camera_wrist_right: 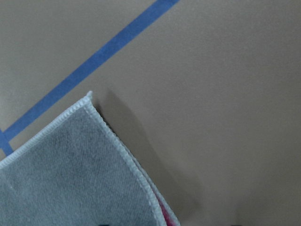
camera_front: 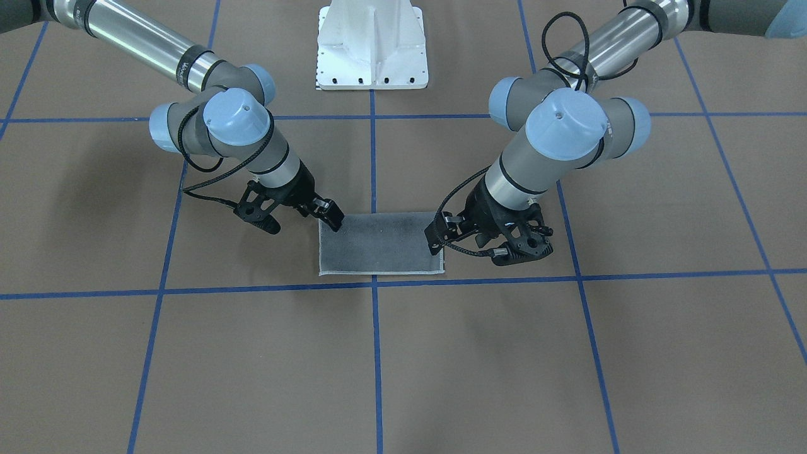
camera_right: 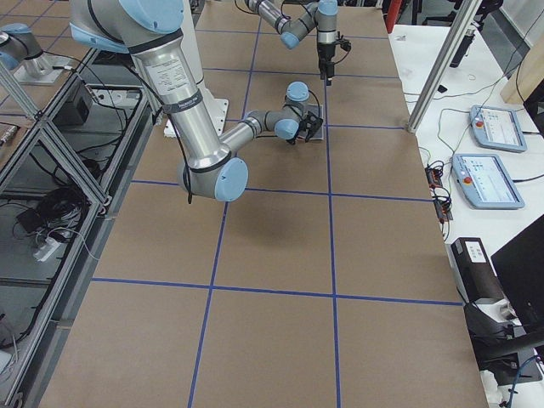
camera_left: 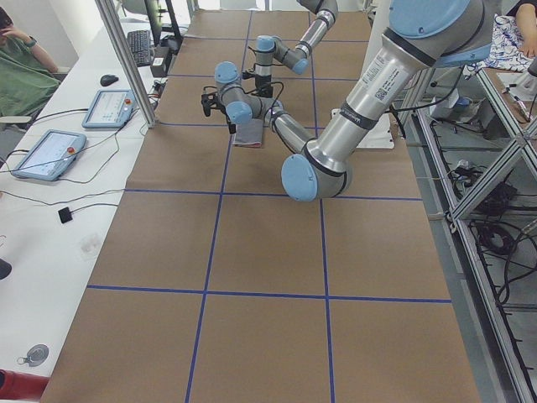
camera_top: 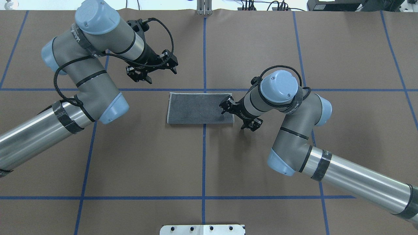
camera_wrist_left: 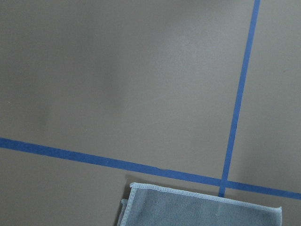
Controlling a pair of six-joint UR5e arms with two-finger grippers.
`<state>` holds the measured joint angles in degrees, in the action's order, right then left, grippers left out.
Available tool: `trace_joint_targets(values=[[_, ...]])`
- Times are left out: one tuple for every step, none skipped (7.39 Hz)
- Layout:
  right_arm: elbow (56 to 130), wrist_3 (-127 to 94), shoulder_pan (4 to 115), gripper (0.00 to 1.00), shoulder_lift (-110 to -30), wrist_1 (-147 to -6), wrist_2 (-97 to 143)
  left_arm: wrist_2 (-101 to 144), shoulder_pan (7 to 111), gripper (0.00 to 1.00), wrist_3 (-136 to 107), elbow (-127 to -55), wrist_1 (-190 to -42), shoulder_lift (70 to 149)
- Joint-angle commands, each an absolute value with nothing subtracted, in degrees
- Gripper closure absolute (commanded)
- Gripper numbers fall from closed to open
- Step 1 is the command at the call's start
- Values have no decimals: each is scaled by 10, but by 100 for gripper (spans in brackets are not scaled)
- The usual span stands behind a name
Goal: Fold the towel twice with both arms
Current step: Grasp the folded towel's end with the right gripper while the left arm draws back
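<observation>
Jaws: left gripper point(camera_top: 156, 70) apart, raised beside towel point(camera_top: 196, 109); right gripper point(camera_top: 225, 106) at towel's corner, state unclear.

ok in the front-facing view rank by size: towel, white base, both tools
1. White bolted pedestal base and folded grey terry towel: about alike.
2. Left arm's black tool and right arm's black tool: left looks slightly bigger, but hangs nearer the camera, so unranked.
</observation>
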<state>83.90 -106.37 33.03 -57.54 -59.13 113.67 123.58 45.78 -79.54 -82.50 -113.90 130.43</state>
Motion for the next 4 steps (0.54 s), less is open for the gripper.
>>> trace_joint_targets(values=[[839, -1061, 336, 100, -575, -589, 1137, 1236, 457, 1, -795, -824, -1139, 1303], [840, -1060, 338, 100, -575, -589, 1138, 1236, 457, 1, -795, -824, -1139, 1303], [844, -1062, 342, 100, -574, -589, 1142, 1236, 457, 1, -795, -824, -1139, 1303], [845, -1062, 349, 100, -576, -589, 1149, 1236, 458, 1, -795, -824, -1139, 1303]])
